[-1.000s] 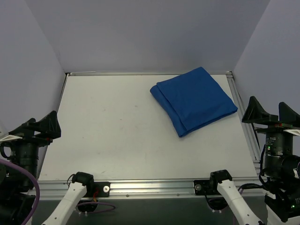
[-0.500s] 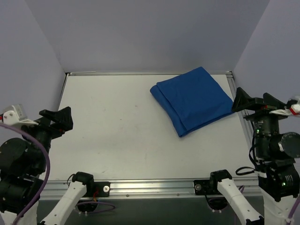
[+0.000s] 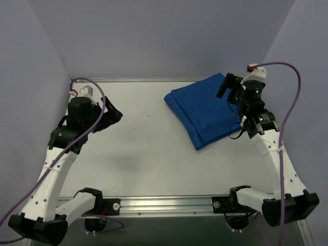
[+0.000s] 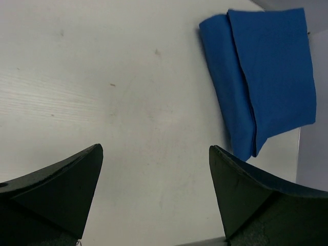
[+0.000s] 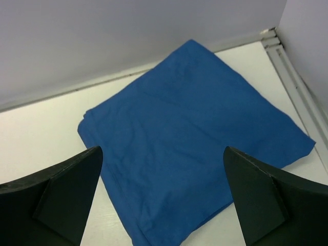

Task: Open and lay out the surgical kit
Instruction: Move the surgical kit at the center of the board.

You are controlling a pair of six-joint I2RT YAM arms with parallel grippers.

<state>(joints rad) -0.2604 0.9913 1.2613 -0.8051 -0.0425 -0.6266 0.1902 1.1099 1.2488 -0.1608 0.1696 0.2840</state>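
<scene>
One white table | lilac walls | blue wrap folded, far right

We see a flat white table with a few faint marks, pale grey walls on three sides, and a silver metal rail along its near edge.

Bright, even light; soft shadows

wrap on table, far right
</scene>
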